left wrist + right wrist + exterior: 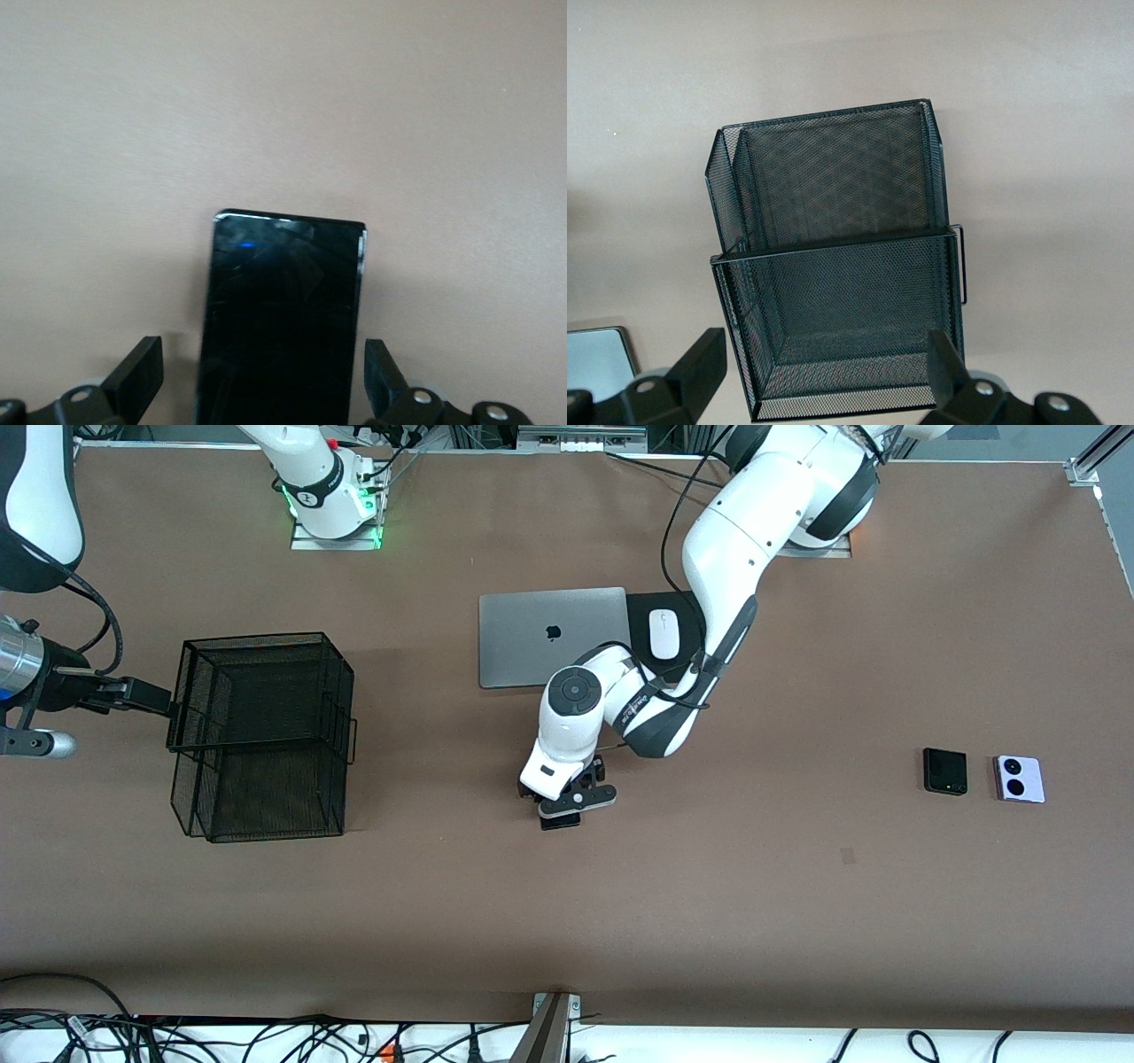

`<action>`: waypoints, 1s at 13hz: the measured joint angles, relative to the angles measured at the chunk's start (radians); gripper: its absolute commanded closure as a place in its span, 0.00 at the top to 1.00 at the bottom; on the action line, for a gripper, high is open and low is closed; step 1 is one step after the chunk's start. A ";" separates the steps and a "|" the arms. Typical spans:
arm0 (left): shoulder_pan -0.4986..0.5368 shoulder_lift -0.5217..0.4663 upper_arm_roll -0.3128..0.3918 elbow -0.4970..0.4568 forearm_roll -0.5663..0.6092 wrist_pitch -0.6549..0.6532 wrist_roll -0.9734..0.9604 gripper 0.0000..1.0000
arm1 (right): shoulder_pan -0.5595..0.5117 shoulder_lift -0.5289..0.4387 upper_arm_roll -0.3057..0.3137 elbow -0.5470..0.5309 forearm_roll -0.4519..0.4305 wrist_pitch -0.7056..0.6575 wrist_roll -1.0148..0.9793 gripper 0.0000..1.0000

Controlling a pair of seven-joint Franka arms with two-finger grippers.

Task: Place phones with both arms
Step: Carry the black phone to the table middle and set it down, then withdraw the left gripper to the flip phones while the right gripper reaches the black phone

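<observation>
Black mesh basket [266,735] holds nothing visible; right hand [824,372] open above.

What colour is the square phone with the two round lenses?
Lilac-white with black lenses, seen best in the front view.

Apple logo on laptop [554,636]

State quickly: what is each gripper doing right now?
Left gripper: open, straddling the long black phone on the table.
Right gripper: open, empty, over the mesh basket.
</observation>
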 measured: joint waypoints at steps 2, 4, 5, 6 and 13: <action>0.018 -0.040 0.000 0.014 0.000 -0.090 0.026 1.00 | 0.000 0.000 0.000 0.000 0.000 0.000 0.000 1.00; 0.059 -0.097 -0.003 0.017 -0.016 -0.214 0.144 1.00 | 0.000 -0.001 -0.001 0.001 0.000 0.000 0.001 1.00; 0.087 -0.128 -0.004 0.017 -0.034 -0.262 0.212 1.00 | 0.000 -0.001 -0.002 0.004 0.000 -0.003 0.001 1.00; 0.117 -0.155 -0.005 0.017 -0.046 -0.314 0.281 1.00 | 0.000 -0.001 -0.002 0.007 0.000 -0.015 0.001 1.00; 0.336 -0.336 -0.003 -0.136 -0.047 -0.523 0.766 1.00 | 0.088 0.001 0.027 0.008 0.007 -0.063 0.020 1.00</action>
